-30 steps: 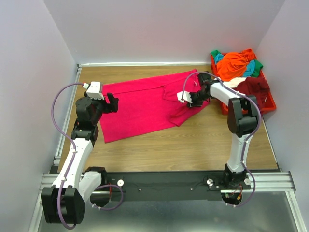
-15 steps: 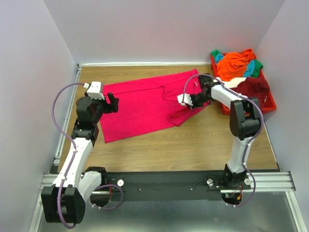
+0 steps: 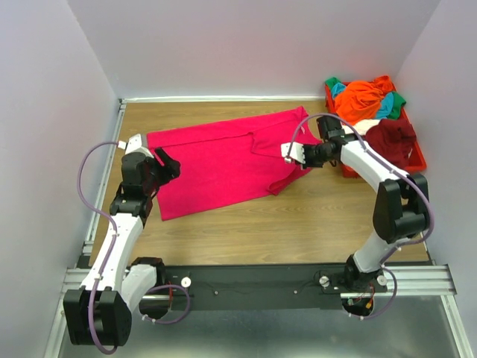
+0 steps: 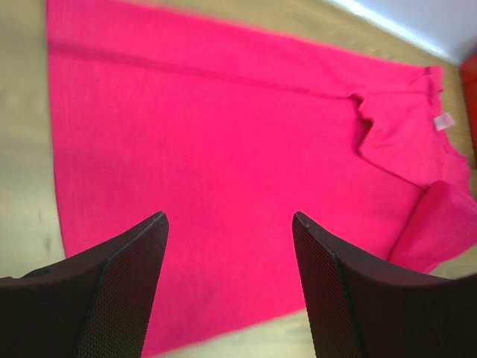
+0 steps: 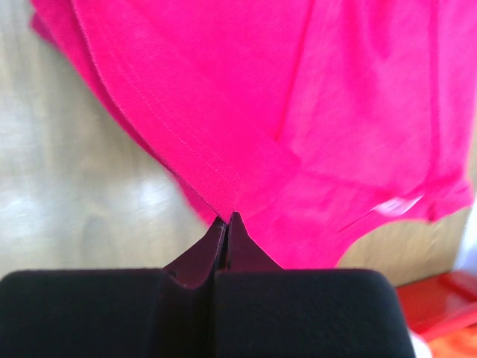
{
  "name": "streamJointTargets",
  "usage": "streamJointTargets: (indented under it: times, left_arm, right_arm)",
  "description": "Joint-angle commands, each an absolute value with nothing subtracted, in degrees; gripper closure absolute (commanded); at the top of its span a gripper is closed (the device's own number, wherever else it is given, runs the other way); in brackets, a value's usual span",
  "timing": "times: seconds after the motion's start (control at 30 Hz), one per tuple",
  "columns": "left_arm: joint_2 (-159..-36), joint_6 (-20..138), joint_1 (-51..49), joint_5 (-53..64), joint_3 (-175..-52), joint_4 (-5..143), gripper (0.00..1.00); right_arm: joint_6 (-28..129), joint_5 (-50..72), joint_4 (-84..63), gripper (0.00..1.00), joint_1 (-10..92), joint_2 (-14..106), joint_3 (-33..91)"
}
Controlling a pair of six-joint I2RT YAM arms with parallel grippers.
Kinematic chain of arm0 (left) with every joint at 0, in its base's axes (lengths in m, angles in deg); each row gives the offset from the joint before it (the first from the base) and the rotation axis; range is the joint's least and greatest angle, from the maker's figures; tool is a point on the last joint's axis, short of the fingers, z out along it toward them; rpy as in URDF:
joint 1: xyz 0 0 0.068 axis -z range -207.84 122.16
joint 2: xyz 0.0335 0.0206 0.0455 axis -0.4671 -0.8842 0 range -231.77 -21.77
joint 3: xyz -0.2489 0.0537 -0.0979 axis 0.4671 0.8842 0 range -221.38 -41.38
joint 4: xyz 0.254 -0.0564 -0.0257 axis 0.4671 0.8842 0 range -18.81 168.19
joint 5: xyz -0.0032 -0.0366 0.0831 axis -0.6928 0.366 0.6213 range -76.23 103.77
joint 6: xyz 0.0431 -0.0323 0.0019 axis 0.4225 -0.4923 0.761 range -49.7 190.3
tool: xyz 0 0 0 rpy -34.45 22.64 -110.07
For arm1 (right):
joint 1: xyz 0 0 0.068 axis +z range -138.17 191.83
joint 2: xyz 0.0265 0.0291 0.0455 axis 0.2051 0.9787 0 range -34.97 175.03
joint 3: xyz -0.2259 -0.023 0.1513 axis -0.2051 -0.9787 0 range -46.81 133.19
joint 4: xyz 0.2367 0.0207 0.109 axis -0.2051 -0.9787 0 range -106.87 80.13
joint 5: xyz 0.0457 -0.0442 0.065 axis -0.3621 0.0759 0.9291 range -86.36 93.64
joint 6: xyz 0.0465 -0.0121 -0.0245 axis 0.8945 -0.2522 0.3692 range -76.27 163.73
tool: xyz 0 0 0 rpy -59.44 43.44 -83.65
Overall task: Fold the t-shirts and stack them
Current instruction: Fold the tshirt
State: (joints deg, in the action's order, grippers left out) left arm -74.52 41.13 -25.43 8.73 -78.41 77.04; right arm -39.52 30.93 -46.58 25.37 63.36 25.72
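— What moved in that last second?
— Your right gripper (image 3: 304, 156) drew nearer the bin (image 3: 414, 165), and the pink shirt's sleeve beside it was drawn up.
— What was it holding?
— Its fingers were pinched tight on the shirt's stitched edge. Your left gripper (image 3: 170, 165) hung spread and empty above the shirt's end farthest from the bin. The shirt lay on the table (image 3: 246, 224) just beside the bin; the other shirts (image 3: 361, 101) were heaped inside it.

magenta t-shirt (image 4: 223, 119) spread flat on wooden table (image 4: 22, 171); sleeve folded over at right, small label (image 4: 444, 121) showing; left gripper (image 4: 229, 222) fingers wide apart over near hem
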Motion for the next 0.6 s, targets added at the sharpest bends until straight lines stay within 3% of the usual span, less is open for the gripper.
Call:
streamJointTargets:
  times: [0.0, 0.2, 0.37, 0.57]
  left_arm:
    - [-69.78, 23.32, -25.03, 13.33, -78.38, 92.01, 0.28]
    - [-61.68, 11.43, -24.68, 13.33, -72.5, 97.72, 0.35]
    - [-65.09, 6.07, -24.5, 18.42, -71.61, 102.83, 0.35]
    - [-67.03, -1.15, -24.5, 21.76, -66.08, 100.64, 0.47]
  right_arm:
    - [-31.08, 25.36, -43.98, 0.99, 25.63, 59.0, 21.66]
    - [-25.11, 22.54, -42.66, 0.99, 25.63, 52.67, 16.75]
    - [-21.49, 21.57, -41.69, 0.99, 25.63, 47.39, 14.54]
    - [-18.68, 19.72, -40.11, 0.99, 25.63, 46.68, 13.66]
